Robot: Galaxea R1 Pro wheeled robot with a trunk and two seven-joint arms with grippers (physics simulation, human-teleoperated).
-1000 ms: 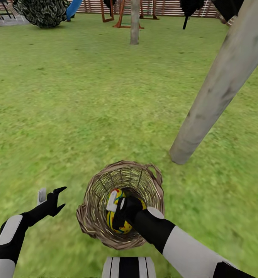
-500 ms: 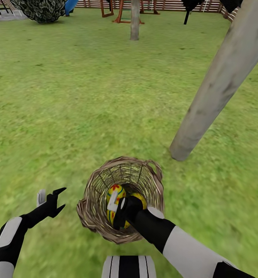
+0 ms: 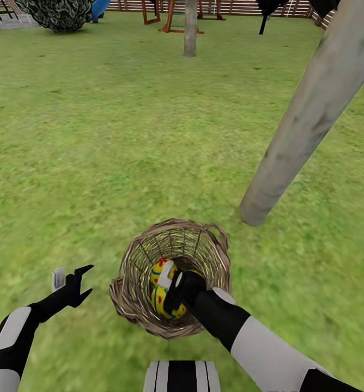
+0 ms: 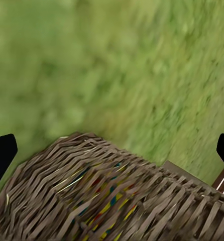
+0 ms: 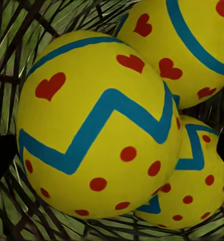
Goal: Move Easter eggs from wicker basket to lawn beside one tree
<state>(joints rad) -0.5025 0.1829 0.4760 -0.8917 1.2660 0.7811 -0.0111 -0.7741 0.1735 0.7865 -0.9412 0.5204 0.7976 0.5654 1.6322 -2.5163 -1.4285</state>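
Lawn [image 3: 122, 136] is basically everything here, mottled green grass running up to a brown slat fence [image 3: 242, 6] at the far edge. Big pale-grey tree [image 3: 307, 120] trunk leans across on the right, its base planted in the grass just past the wicker basket [image 3: 133, 272], near it but not touching. A second, thinner trunk [image 3: 190, 27] stands way back, with a round dark bush [image 3: 54, 13] off in the far left corner. The basket sits upright on the grass right in front of the robot. All three Easter eggs [image 5: 97, 135] are piled inside it, yellow with red hearts and dots and blue zigzags, touching each other. Right tool [image 3: 170, 283] is down inside the basket, spread wide around the top egg, not clamped on it. Left tool [image 3: 70, 275] hangs open over the grass just beside the basket.
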